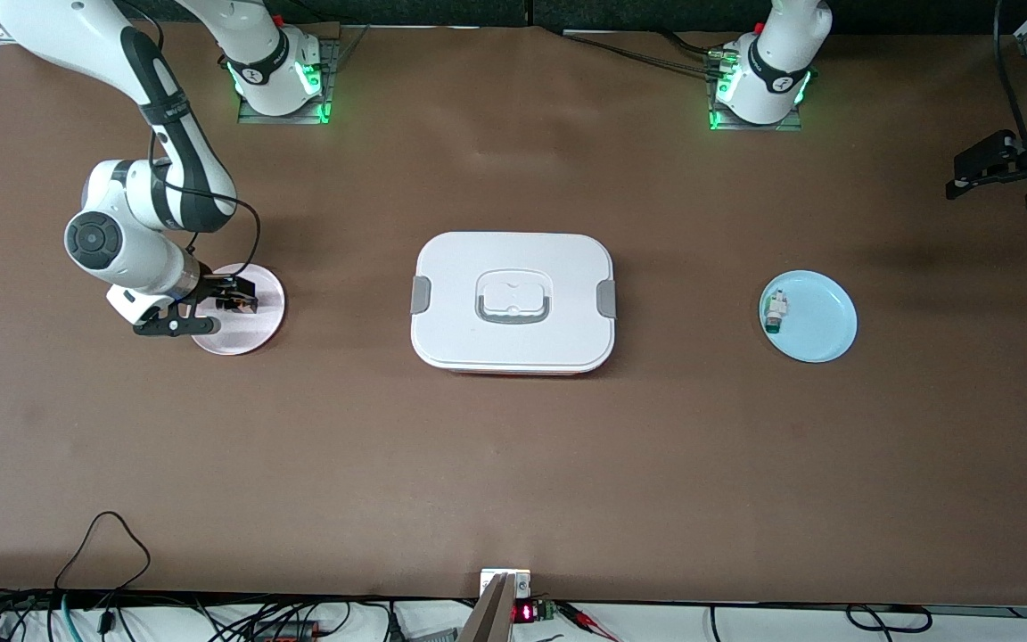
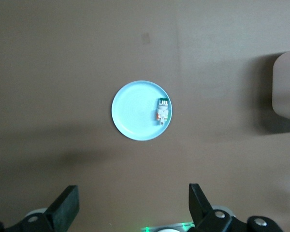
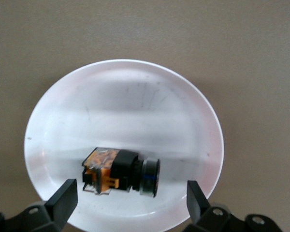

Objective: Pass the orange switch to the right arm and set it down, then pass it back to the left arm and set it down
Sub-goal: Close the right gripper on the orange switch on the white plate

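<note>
Right gripper [image 3: 130, 200], fingers wide, hovers over orange-and-black switch [image 3: 120, 171] on pale pink round plate [image 3: 125, 87]; only its wrist view shows switch detail. Left gripper [image 2: 133, 208], fingers wide, waits over the counter's left-arm end

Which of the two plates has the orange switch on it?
The pinkish-white plate under the right gripper; the orange switch lies there. The blue plate holds a green-tipped part.
</note>
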`<action>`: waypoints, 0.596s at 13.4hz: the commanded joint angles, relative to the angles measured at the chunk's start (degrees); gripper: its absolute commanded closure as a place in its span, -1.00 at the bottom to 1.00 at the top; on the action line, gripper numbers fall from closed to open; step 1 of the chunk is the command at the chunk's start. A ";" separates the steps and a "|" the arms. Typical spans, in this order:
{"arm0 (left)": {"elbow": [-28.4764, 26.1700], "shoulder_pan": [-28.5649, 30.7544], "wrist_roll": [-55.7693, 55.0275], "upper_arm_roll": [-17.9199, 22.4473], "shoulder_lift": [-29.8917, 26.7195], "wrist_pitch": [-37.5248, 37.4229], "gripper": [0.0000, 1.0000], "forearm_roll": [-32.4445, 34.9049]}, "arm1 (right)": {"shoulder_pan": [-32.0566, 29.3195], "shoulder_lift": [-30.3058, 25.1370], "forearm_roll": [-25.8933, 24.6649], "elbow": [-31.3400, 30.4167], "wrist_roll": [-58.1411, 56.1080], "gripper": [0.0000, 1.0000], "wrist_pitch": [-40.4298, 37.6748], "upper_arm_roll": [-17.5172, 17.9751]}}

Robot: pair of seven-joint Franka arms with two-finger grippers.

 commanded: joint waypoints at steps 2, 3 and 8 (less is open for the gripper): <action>-0.91 -0.05 -3.35 -0.57 -1.25 -0.96 -1.00 0.88 | -0.66 0.99 -1.07 0.20 0.36 -1.00 1.76 0.30; -0.91 -0.05 -2.92 -0.57 -1.25 -0.79 -1.00 0.97 | -0.57 1.43 -1.07 0.20 0.44 -1.00 1.77 0.30; -0.30 -3.47 -2.21 0.40 -1.33 -0.78 -1.00 1.67 | 0.14 1.61 -0.72 0.81 0.80 -1.00 1.59 0.30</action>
